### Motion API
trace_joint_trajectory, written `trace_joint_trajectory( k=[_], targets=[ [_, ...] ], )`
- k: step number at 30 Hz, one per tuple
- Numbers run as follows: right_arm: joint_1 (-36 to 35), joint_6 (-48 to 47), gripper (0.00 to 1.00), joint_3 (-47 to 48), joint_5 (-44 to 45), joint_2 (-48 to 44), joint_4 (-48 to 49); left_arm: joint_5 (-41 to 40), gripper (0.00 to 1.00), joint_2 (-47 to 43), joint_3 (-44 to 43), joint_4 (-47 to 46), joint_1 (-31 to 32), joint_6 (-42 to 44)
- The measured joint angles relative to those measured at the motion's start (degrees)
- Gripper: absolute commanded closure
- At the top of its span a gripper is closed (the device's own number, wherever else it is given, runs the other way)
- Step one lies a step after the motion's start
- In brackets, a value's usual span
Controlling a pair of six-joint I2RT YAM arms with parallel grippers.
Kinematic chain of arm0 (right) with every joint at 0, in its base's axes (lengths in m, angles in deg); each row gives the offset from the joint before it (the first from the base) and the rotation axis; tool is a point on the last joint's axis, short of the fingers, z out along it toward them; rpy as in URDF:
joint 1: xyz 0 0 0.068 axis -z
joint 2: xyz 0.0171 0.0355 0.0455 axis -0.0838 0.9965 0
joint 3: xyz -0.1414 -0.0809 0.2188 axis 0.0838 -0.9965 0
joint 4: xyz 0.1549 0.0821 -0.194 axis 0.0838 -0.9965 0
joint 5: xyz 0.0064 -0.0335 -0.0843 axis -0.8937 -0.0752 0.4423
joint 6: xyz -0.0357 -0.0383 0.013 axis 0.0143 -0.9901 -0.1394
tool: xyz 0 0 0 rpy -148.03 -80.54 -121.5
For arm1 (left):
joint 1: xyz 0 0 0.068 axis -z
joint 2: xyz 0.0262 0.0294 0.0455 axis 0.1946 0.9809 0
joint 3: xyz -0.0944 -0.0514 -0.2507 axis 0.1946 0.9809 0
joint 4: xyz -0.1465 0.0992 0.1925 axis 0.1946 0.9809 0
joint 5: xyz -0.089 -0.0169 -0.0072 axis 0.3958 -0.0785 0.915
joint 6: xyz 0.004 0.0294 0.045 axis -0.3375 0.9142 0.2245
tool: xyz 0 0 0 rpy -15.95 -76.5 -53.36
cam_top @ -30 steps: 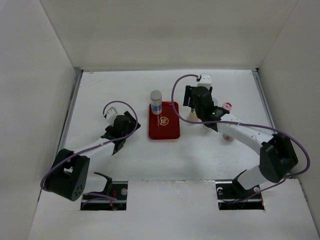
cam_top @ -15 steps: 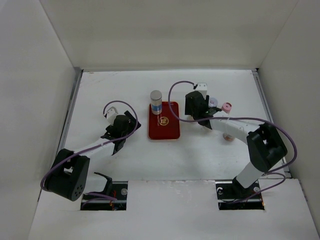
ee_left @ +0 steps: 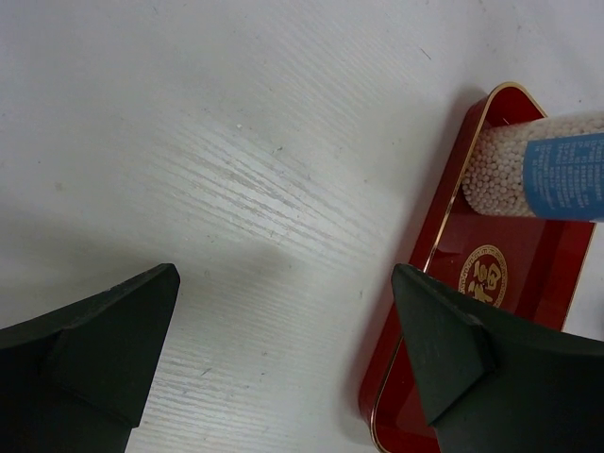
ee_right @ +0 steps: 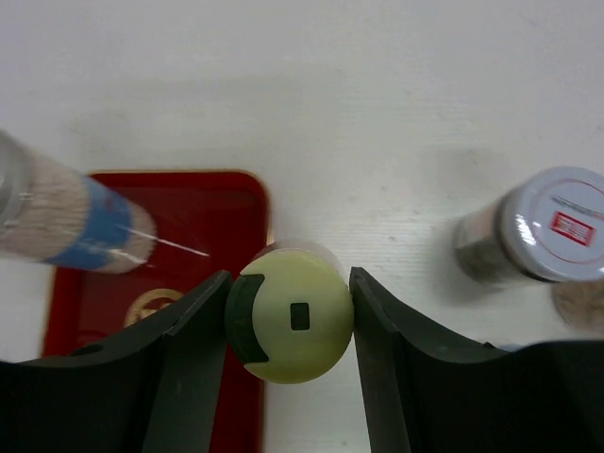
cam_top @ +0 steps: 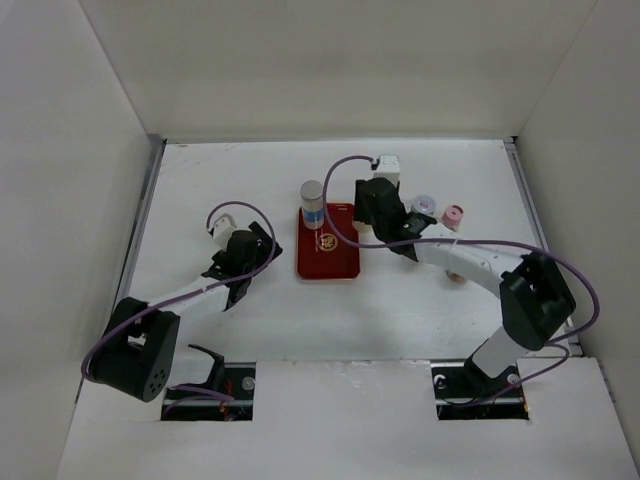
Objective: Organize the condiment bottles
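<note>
My right gripper [ee_right: 291, 316] is shut on a pale yellow-capped bottle [ee_right: 293, 311], which sits at the right edge of the red tray [ee_right: 179, 236]. In the top view the right gripper [cam_top: 370, 215] covers that bottle. A grey-capped bottle with a blue label [cam_top: 312, 203] stands at the tray's far end [cam_top: 330, 262] and shows in both wrist views [ee_right: 66, 219] [ee_left: 543, 175]. A lavender-capped bottle [cam_top: 424, 204] [ee_right: 557, 226] and a pink-capped bottle [cam_top: 453, 214] stand to the right. My left gripper [cam_top: 258, 255] [ee_left: 283, 283] is open and empty, left of the tray [ee_left: 510, 283].
Another jar [cam_top: 458, 274] is partly hidden under my right forearm. White walls enclose the table on the left, back and right. The purple cables loop above both arms.
My right gripper has closed on the yellow-capped bottle and moved slightly left. The lavender bottle is now uncovered. The left arm has not moved.
</note>
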Motion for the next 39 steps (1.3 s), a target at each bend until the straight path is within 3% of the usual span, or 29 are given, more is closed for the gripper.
trace_joint_trajectory(
  k=[14, 17, 22, 25, 29, 33, 39],
  targets=[
    [-11.4, 0.8, 0.53, 11.4, -6.9, 13.3, 3.1, 0.4, 0.0, 0.0, 0.1, 0.0, -0.8, -0.2],
    [-11.8, 1.0, 0.46, 11.8, -7.3, 15.4, 3.1, 0.4, 0.0, 0.0, 0.1, 0.0, -0.8, -0.3],
    [-12.2, 1.4, 0.2, 12.1, -6.8, 16.6, 3.2, 0.6, 0.0, 0.0, 0.1, 0.0, -0.8, -0.4],
    [-12.3, 1.4, 0.13, 12.0, -6.8, 15.9, 3.1, 0.7, 0.0, 0.0, 0.1, 0.0, -0.8, -0.4],
    [-12.0, 1.2, 0.12, 8.9, -6.9, 9.2, 3.2, 0.8, 0.0, 0.0, 0.1, 0.0, -0.9, -0.4],
    [-8.9, 1.1, 0.15, 0.8, -7.3, -6.6, 4.5, 0.9, 0.0, 0.0, 0.1, 0.0, -0.9, -0.4],
    [12.2, 1.8, 0.16, -10.8, -4.1, -26.2, 8.5, 1.1, 0.0, 0.3, 0.1, -0.5, -0.8, -0.4]
  ],
)
